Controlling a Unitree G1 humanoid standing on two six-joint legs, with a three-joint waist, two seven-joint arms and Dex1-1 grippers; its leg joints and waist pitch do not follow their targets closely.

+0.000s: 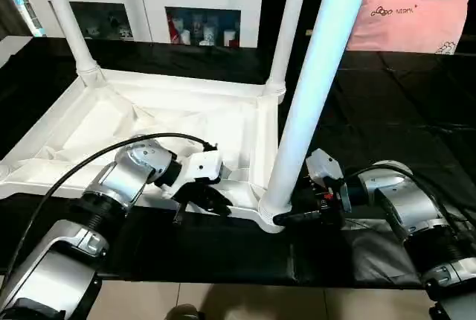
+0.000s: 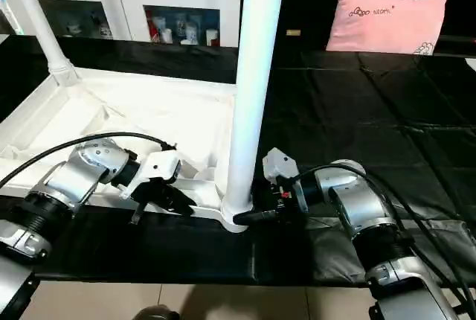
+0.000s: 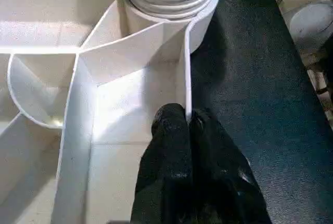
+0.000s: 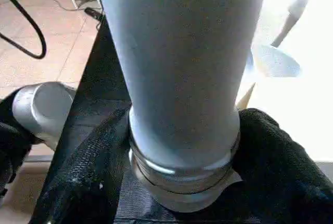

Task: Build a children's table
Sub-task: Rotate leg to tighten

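The white tabletop (image 1: 111,123) lies upside down on the black-covered surface, ribbed side up. Three white legs stand in its corner sockets: far left (image 1: 67,18), far right (image 1: 286,30) and near right (image 1: 312,89). My left gripper (image 1: 212,202) is shut on the tabletop's thin near rim wall (image 3: 184,78), pinching it a short way from the near right socket. My right gripper (image 4: 182,146) comes in from the right, low at the near right leg's base. Its black fingers (image 4: 88,172) press against both sides of the leg just above the socket collar (image 2: 234,216).
A white glass-doored cabinet (image 1: 149,0) stands behind the work surface. A pink pillow (image 1: 416,22) lies at the back right. Black cloth (image 1: 387,112) covers the surface to the right of the tabletop. Its front edge runs just below my forearms, with tan floor (image 1: 223,301) beyond.
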